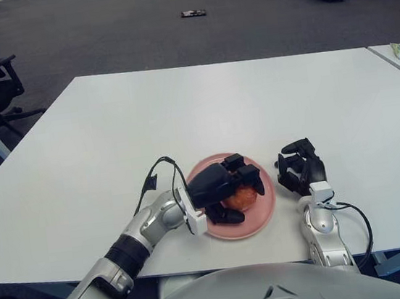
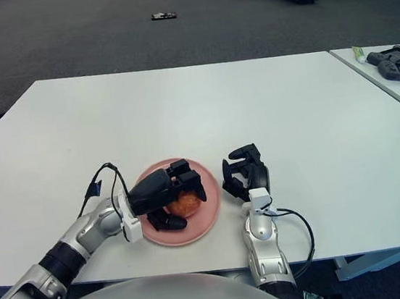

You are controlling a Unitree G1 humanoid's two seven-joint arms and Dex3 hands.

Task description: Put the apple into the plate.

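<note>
**Sam:** What can you see from where you sit?

**Me:** I see my left hand over the pink plate. The arm comes in from the near left side, and the hand is right on top of the plate.

**Sam:** Where is the apple?

**Me:** The apple is under the fingers of that hand, inside the plate. I can only see a bit of it, orange-red, peeking out between the black fingers. It sits near the middle of the plate.

**Sam:** Is the hand holding it?

**Me:** The fingers are curled around the apple, with some above it and one below it on my side. They are opening. I cannot tell if the apple is touching the plate or is a tiny bit above it, because the hand hides the bottom.

**Sam:** And your other hand?

**Me:** My right hand is just to the right of the plate, close to its rim but not on it. Its fingers are bent in and it holds nothing.

**Sam:** What is under all of it?

**Me:** A big white table. The plate is near the edge closest to me.
</note>
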